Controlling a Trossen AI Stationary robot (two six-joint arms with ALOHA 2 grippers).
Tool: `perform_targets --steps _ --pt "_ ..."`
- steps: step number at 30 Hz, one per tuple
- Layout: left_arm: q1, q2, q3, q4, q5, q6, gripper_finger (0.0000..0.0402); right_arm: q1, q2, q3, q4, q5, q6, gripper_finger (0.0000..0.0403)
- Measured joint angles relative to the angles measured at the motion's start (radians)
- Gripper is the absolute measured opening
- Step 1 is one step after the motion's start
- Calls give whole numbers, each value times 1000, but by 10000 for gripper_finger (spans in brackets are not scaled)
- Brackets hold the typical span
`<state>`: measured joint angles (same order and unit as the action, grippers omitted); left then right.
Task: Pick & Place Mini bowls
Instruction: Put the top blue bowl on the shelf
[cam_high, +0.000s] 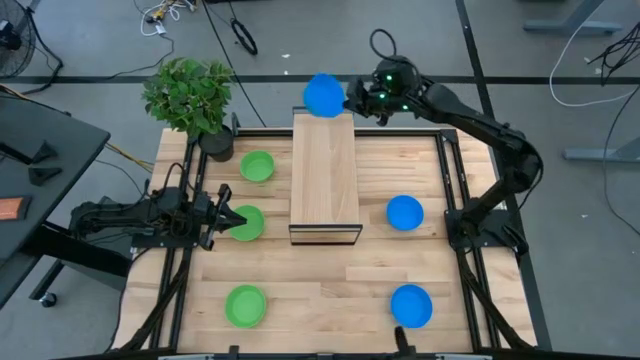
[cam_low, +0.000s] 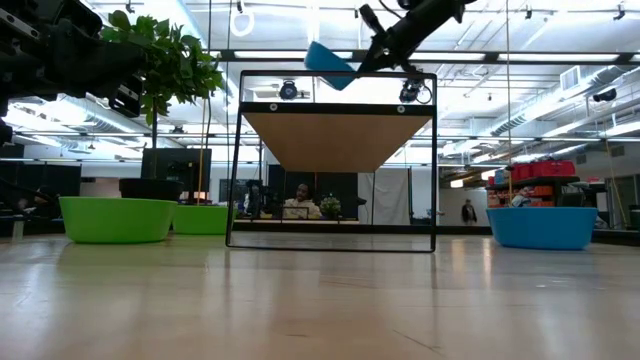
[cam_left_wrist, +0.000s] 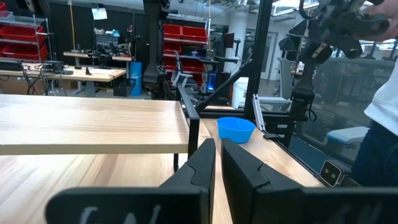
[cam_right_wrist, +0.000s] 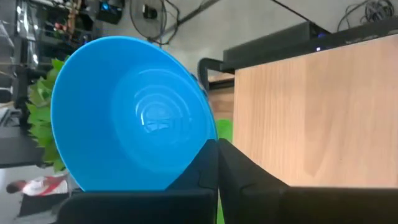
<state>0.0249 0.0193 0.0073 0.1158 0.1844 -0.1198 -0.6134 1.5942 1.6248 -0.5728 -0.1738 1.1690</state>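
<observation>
Three green mini bowls (cam_high: 257, 166), (cam_high: 247, 224), (cam_high: 245, 305) and two blue mini bowls (cam_high: 404, 212), (cam_high: 411, 305) sit on their bases on the table. My right gripper (cam_high: 352, 97) is shut on the third blue bowl (cam_high: 323, 95), high over the far end of the raised wooden platform (cam_high: 325, 175). In the low view this bowl (cam_low: 328, 62) hangs tilted above the platform top. My left gripper (cam_high: 228, 218) is raised off the table beside the middle green bowl. Its fingers (cam_left_wrist: 205, 163) are shut on nothing. My right gripper pinches the blue bowl by its rim (cam_right_wrist: 200, 144), on the side nearest the wrist. The bowl (cam_right_wrist: 134, 115) is lifted clear and tilted, with its hollow turned toward the wrist camera. The fingers come at it slanting down from the table's right side.
A leafy plant (cam_high: 190, 95) in a dark pot (cam_high: 215, 145) stands at the far left corner. The wooden platform on its black frame (cam_low: 330, 160) fills the table's middle. Black rails run along both sides of the table. A person's sleeve (cam_left_wrist: 385, 93) shows beyond the right side.
</observation>
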Motion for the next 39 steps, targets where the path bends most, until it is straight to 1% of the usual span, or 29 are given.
perform_targets --steps 8,21,37,39 --pt "0 0 0 0 0 0 30 20 64 14 -30 0 -10 0" --pt "0 0 0 0 0 0 30 18 118 14 -201 0 -89 0" --pt "0 0 0 0 0 0 30 -2 151 15 -208 -2 -88 0" --pt "0 0 0 0 0 0 30 -4 152 37 -242 -2 -87 0"
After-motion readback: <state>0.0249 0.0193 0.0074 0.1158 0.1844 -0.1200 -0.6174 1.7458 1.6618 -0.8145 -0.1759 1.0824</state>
